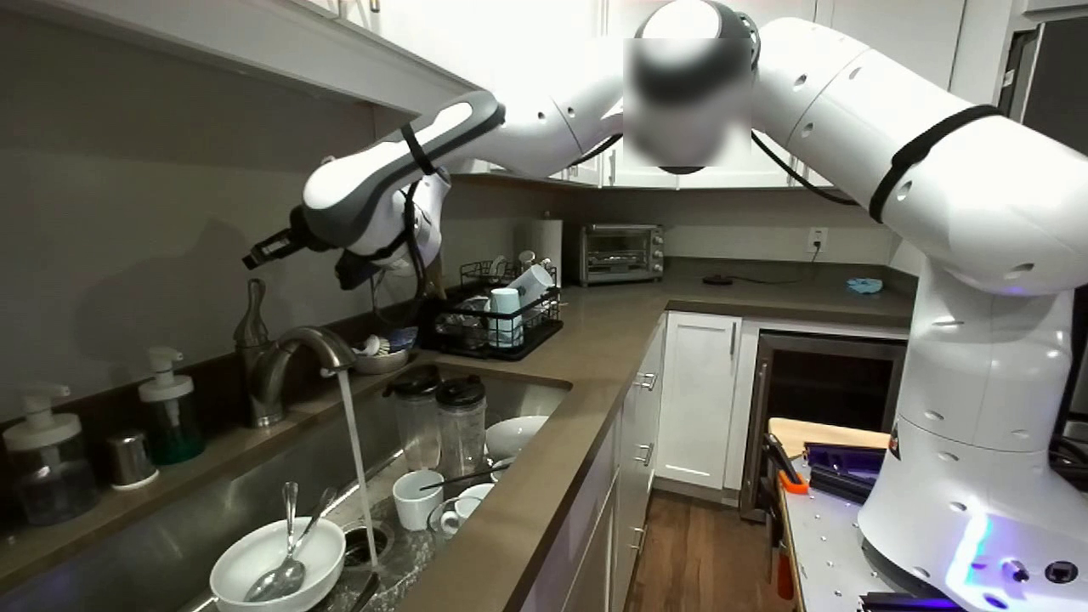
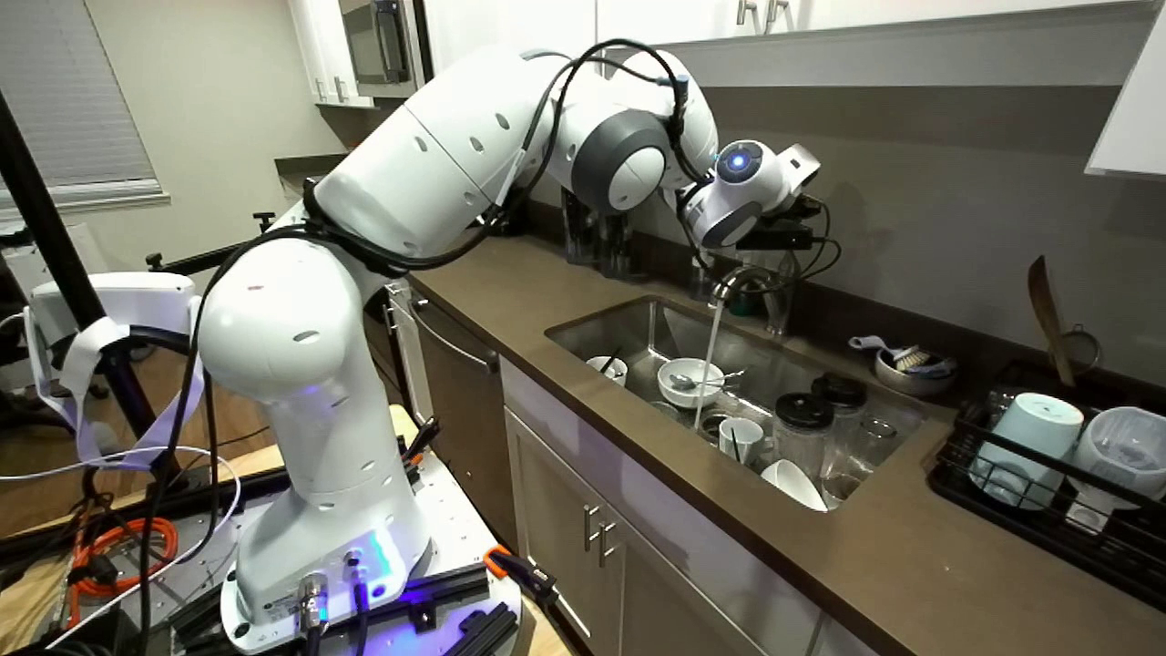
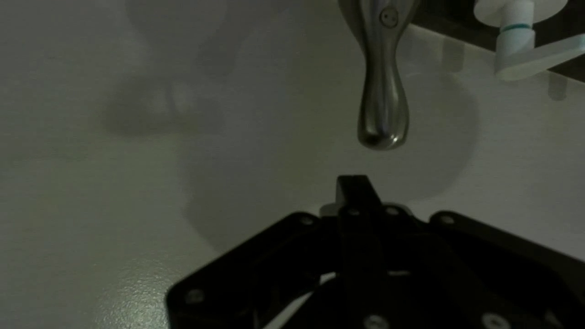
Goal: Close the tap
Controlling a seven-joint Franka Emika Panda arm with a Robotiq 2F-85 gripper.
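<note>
Behind the broad stainless-steel sink (image 1: 191, 529) stands your arched, silver metal tap (image 1: 272, 374), running and so not yet closed. Just above it, your black two-fingered gripper (image 3: 352, 178) looks clenched with nothing held, not touching the slim, upright silver lever handle (image 3: 383, 100). With a thin, whitish stream of water (image 1: 358, 455) falling into the sink, you seem to have the whole closing left: contact, then a push.

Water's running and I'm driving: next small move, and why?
I'd probably lower the shut jaws onto the slim upright silver metal lever handle: in an exterior view they appear just above it, not touching, and a thin clear water stream pours from the arched silver metal spout. Pushing down likely closes the flow.
</note>
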